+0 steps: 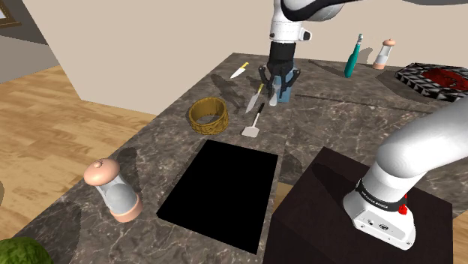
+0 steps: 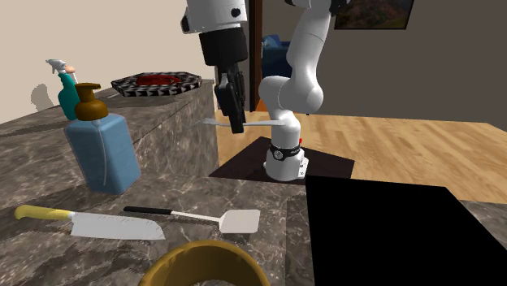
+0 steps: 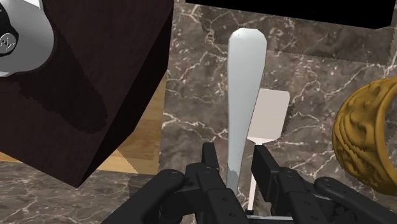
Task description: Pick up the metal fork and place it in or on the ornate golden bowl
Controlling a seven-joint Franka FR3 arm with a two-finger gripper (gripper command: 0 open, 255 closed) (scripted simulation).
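My gripper hangs above the marble counter, shut on the silvery fork, which lies level across the fingers. In the wrist view the fork's smooth handle sticks out from between the fingers. The gripper is well clear of the counter top. The golden ribbed bowl stands empty on the counter, toward the shoulder view's left of the gripper; its rim and its side also show.
A white spatula and a yellow-handled knife lie between gripper and bowl. A blue soap bottle stands behind. A black rectangle cuts into the counter. A grinder, spray bottle and patterned tray stand around.
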